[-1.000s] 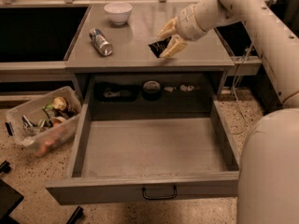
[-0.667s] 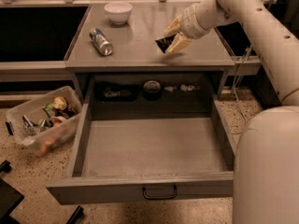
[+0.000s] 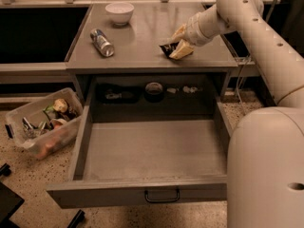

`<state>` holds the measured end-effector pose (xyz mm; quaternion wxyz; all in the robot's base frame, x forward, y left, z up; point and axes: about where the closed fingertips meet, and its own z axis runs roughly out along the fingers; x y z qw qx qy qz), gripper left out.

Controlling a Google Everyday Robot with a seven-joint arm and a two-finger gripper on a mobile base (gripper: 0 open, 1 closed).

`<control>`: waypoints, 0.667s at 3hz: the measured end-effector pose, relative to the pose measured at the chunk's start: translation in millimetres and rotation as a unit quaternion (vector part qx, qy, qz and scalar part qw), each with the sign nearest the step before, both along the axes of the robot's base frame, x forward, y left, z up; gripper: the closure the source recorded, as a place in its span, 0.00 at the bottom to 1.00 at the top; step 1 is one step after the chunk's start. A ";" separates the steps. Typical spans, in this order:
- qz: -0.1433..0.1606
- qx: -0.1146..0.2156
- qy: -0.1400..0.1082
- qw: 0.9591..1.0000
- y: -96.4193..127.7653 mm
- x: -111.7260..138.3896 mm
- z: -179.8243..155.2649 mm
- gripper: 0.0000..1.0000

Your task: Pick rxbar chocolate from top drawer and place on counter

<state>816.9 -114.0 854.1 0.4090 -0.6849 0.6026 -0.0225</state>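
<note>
My gripper [image 3: 178, 43] is over the right part of the grey counter [image 3: 142, 37], low and close to its surface. It is shut on the rxbar chocolate [image 3: 169, 48], a small black bar held between the pale fingers [image 3: 182, 51]; whether the bar touches the counter cannot be told. The top drawer [image 3: 152, 151] stands pulled wide open below the counter, its flat grey bottom bare, with a small dark handle [image 3: 162, 196] on its front.
A silver-blue can [image 3: 102, 42] lies on the counter's left part and a white bowl [image 3: 119, 11] stands at its back. Small items sit on the shelf behind the drawer [image 3: 154, 91]. A clear plastic bin [image 3: 45, 122] of odds stands on the floor at left.
My gripper with the bar has stayed over the counter's right side, shifting slightly lower and toward the counter surface.
</note>
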 end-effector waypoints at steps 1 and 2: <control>0.000 0.000 0.000 1.000 0.1 0.0 0.0 0.83; 0.000 0.000 0.000 1.000 0.1 0.0 0.0 0.59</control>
